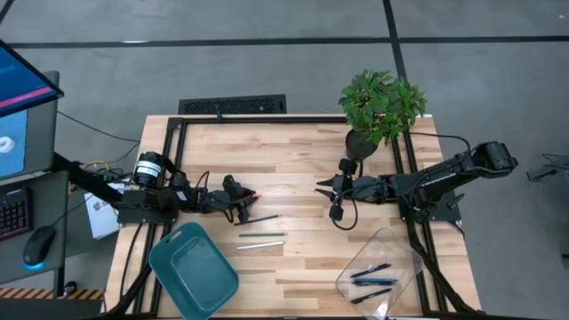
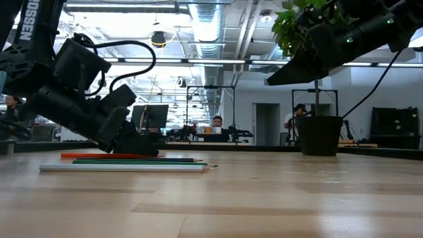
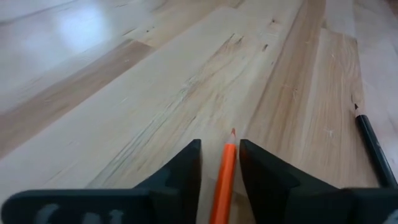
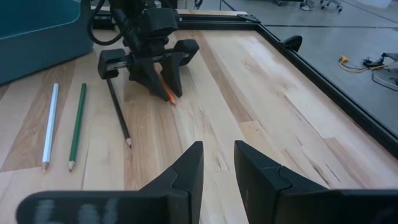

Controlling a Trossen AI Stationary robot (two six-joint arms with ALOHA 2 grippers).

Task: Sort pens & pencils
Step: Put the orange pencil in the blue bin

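Observation:
An orange-red pencil (image 3: 226,177) lies flat on the wooden table. My left gripper (image 3: 220,155) is open and low over it, slanting down, with one finger on each side of the pencil and a slim gap showing on both; the pencil's tip (image 4: 168,95) sticks out past the fingers. Beside it lie a dark pencil (image 4: 117,112), a green pencil (image 4: 77,124) and a pale pencil (image 4: 50,124). Pens (image 1: 369,280) lie in a clear container (image 1: 391,244). My right gripper (image 1: 324,187) hangs open above the table's middle, with nothing between its fingers.
A teal bin (image 1: 191,271) stands at the near left, close to my left arm. A potted plant (image 1: 382,107) stands at the far right, behind my right arm. Black frame rails run along the table's left, right and far edges. Bare wood lies between the two grippers.

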